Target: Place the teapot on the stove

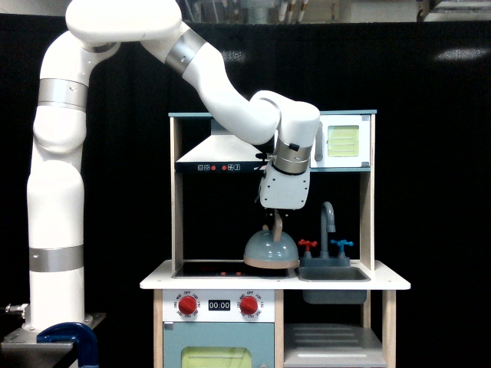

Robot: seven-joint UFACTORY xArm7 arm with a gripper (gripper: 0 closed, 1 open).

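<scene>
While its wooden handle is pinched in the gripper (pixel 275 222), the teapot (pixel 270 251) hangs tilted just above the right end of the black stove (pixel 211 270) (its base looks clear of the surface). Just to the exterior view's right sit the sink (pixel 334 274) and faucet (pixel 329 222).

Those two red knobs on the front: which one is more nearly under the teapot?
The red knob on the exterior view's right, beside the 00:00 display; the teapot hangs almost above it. The other knob sits further left.
</scene>
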